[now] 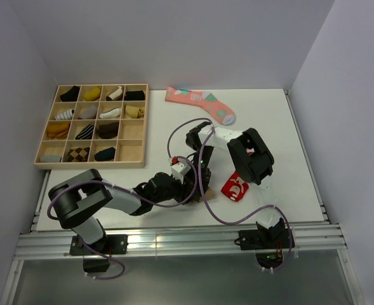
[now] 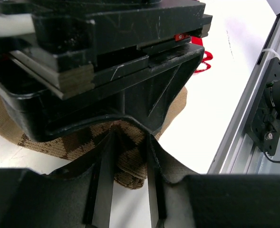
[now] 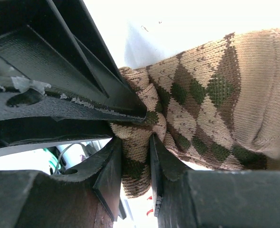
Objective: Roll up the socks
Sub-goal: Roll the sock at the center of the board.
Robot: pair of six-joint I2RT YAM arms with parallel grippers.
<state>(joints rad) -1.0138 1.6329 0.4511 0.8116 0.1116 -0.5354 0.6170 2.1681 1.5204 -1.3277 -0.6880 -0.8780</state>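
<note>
The brown-and-tan argyle sock (image 3: 211,95) lies bunched on the white table between both arms. In the top view only a tan edge of the sock (image 1: 207,196) shows under them. My right gripper (image 3: 134,142) is shut on a gathered fold of the sock, which is squeezed between its fingers. My left gripper (image 2: 130,142) meets it from the other side, and a rolled end of the sock (image 2: 130,164) fills the gap between its fingers. The two grippers (image 1: 188,173) sit nearly touching, and the right gripper's black body fills the upper part of the left wrist view.
A red sock (image 1: 236,186) lies just right of the grippers, and a pink sock with teal patches (image 1: 202,103) at the back. A wooden compartment tray (image 1: 91,164) with several rolled socks stands at the left. The aluminium rail (image 2: 244,118) runs along the near table edge.
</note>
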